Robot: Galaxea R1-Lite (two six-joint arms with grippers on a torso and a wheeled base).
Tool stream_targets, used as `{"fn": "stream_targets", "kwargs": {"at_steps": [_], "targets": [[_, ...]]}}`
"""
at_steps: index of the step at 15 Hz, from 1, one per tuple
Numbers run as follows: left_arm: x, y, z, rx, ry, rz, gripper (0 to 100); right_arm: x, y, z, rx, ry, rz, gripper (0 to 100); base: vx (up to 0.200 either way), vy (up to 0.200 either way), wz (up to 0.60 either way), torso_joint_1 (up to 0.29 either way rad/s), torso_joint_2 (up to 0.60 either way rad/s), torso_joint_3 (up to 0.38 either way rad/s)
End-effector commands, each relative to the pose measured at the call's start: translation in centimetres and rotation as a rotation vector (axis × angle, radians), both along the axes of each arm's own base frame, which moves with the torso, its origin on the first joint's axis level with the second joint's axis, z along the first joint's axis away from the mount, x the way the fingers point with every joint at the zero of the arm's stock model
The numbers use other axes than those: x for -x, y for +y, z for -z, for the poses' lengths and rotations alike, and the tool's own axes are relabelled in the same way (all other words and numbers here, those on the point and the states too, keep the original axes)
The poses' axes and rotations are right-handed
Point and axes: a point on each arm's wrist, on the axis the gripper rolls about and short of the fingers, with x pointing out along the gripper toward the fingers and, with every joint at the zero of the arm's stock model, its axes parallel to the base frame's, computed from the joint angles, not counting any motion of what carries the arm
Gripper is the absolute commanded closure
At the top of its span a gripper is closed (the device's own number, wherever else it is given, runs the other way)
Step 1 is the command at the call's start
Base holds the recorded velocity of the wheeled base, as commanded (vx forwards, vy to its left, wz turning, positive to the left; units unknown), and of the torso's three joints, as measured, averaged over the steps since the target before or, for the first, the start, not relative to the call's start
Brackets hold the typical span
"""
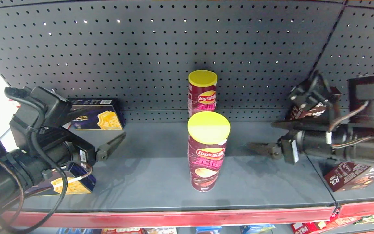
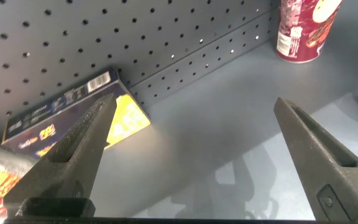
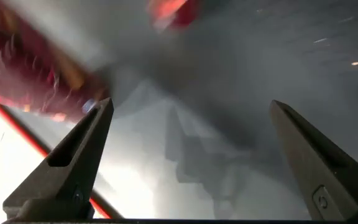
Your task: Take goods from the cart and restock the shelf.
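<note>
Above the grey shelf (image 1: 148, 175), left tool (image 2: 194, 102) and right tool (image 3: 191, 104) gape wide, empty.

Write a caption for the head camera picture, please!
Two chip cans with yellow lids stand on the grey shelf between the open left gripper and right gripper.

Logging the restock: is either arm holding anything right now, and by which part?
Nothing is held: the left gripper and right gripper both have open, empty jaws.

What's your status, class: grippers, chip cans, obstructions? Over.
Left gripper, right gripper open, empty. Front chip can and rear chip can upright mid-shelf. Blue boxes left, brown boxes right, clear of cans.
</note>
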Motion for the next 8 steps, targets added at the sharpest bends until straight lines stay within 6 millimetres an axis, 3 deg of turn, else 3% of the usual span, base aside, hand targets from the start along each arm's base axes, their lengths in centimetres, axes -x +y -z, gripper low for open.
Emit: {"fn": "stream_targets", "kwargs": {"at_steps": [1, 4, 7, 8], "targets": [[0.3, 0.3, 0.1, 0.000, 0.002, -0.011, 0, 4.6, -4.6, -4.4, -0.100, -0.176, 0.095, 0, 0.000, 0.000, 0.00, 0.000, 0.00, 0.000], [0.8, 0.5, 0.5, -0.002, 0.013, -0.011, 0, 11.2, -8.6, -4.0, -0.144, -0.283, 0.240, 0, 0.000, 0.000, 0.00, 0.000, 0.00, 0.000], [1.0, 0.5, 0.6, -0.003, 0.016, -0.010, 0, 18.0, -11.1, -0.7, -0.193, -0.371, 0.266, 0, 0.000, 0.000, 0.00, 0.000, 0.00, 0.000], [1.0, 0.6, 0.6, -0.003, 0.016, -0.010, 0, 19.3, -11.6, 0.7, -0.204, -0.386, 0.260, 0, 0.000, 0.000, 0.00, 0.000, 0.00, 0.000]]}}
